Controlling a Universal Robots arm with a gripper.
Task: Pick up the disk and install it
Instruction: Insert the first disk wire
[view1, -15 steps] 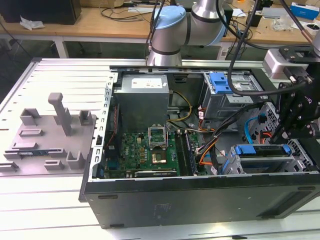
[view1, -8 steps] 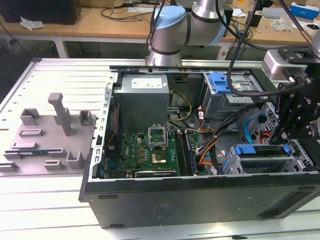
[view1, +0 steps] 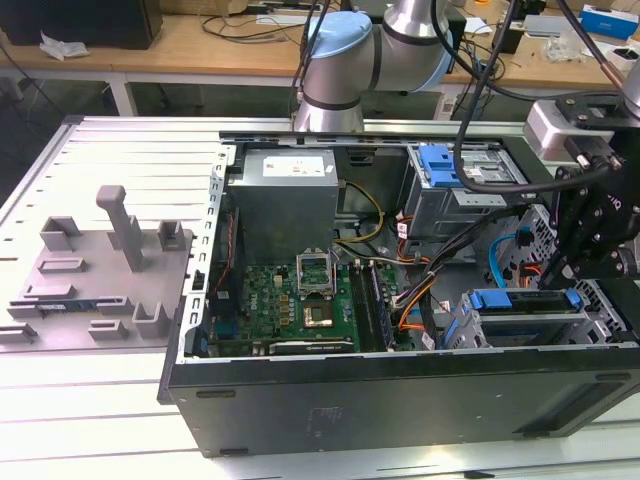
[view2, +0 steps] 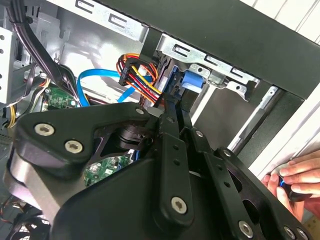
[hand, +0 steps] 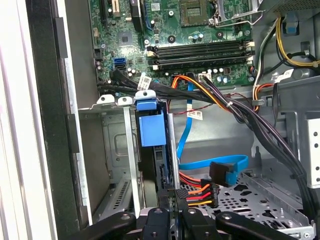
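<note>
The disk stands on edge in the drive cage at the case's front corner, its blue carrier bracket uppermost. In the exterior view the disk lies in the bay at the right end of the open computer case. My gripper sits over the disk's rear edge, fingers close together on either side of it. In the second wrist view the black fingers run down to the blue bracket, where my gripper meets it. My gripper hangs at the exterior view's right.
Orange, red and blue cables lie beside the cage. The motherboard fills the case's middle. A second blue carrier sits in the upper bay. A grey fixture with posts stands left. A person's hand rests outside the case.
</note>
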